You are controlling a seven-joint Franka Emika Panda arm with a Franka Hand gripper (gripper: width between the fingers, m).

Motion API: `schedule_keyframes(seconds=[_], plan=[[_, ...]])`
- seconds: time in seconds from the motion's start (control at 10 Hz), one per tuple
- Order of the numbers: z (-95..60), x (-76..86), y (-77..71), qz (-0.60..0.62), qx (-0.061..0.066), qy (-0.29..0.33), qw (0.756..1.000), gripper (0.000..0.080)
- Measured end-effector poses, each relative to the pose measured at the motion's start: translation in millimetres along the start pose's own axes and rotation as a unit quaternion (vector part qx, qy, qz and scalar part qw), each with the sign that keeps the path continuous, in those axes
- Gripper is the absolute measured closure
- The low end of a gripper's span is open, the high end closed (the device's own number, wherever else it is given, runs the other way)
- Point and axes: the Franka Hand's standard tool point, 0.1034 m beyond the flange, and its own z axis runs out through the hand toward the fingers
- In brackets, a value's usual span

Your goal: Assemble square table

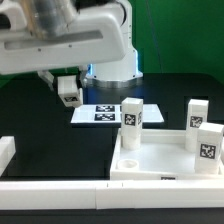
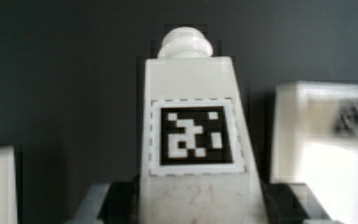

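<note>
Arm: a Franka Panda arm [image 1: 70,40] is seen in the upper part of the exterior view, reaching down over the dark counter [image 1: 40,120].

Gripper: the gripper [image 1: 68,97] is held above the counter, toward the exterior view's left of the marker board [image 1: 100,113].

Fingers: the dark fingers [image 2: 108,203] are seen closed against the lower sides of a table leg [image 2: 195,125]; the leg is gripped between them.

Held leg: in the wrist view a white leg with a rounded peg at its far end and a black-and-white square tag on its face is shown. In the exterior view it appears as a small white block [image 1: 68,90] at the gripper, clear of the counter.

Tabletop: the white square slab [image 1: 165,160] with raised rim is lying on the counter at the exterior view's right, in front of the marker board.

Mounted legs: three tagged legs are standing upright on the slab, one at the far-left corner [image 1: 131,123], one at the far right [image 1: 197,115], one at the near right [image 1: 206,149].

Bars: a long white bar [image 1: 60,188] is lying along the front edge, and a short white block [image 1: 6,155] is at the exterior view's left.

Blurred item: a white object [image 2: 327,125] beside the held leg in the wrist view cannot be identified.
</note>
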Motion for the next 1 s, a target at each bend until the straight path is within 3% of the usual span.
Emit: schedule_keyframes(seconds=[0.1, 0.5, 0.6, 0.7, 1.0], plan=[[-6.5, 5.3, -7.8, 0.009, -0.006, 0.026, 1.0, 0.0515], [-5.9, 15.2, 2.5, 0.009, -0.03, 0.156, 0.987, 0.0514], [4.8, 11.7, -2.9, 0.024, -0.033, 0.205, 0.978, 0.0514], [9.7, 12.2, -18.0, 0.031, -0.025, 0.223, 0.974, 0.0514], [-10.6, 40.9, -51.1, 0.048, -0.024, 0.333, 0.941, 0.0514]])
